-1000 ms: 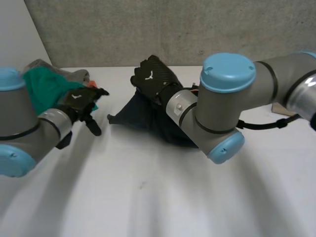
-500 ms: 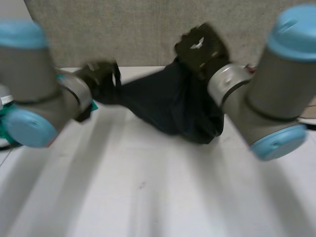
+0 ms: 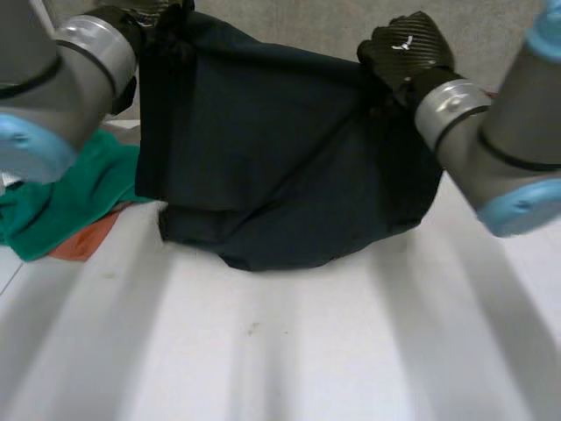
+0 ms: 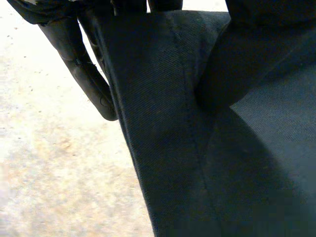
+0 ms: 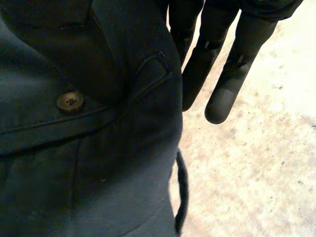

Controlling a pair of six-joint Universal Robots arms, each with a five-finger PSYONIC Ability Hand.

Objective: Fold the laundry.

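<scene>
At the far left of the head view, a crumpled green cloth (image 3: 61,202) is seen lying on the white table (image 3: 289,351), with a flat orange cloth (image 3: 88,243) tucked partly beneath it. Just beside these, the left hand (image 3: 140,13) is raised high and is closed on one upper corner of a dark navy twill garment (image 3: 280,167). In the left wrist view the garment's seamed edge (image 4: 163,123) is drawn up into that hand (image 4: 74,59), with one curled finger lying free alongside it. The garment is held spread between the two hands as a broad hanging sheet, and its bunched lower part appears to rest on the table. The other upper corner is gripped by the right hand (image 3: 405,48). In the right wrist view a waistband with a brown button (image 5: 70,101) and a belt loop (image 5: 158,69) is shown (so trousers or shorts are suggested). There the cloth is taken up near the palm, while two straighter fingers (image 5: 237,64) hang clear of it. Both holds are judged slender, since only part of each hand is engaged. A corner could be lost if the cloth were pulled taut or swung, and the sheet would then collapse into a heap. The bunched hem could also be dragged into the green cloth nearby, so that a fold laid down from here might be set crooked.
</scene>
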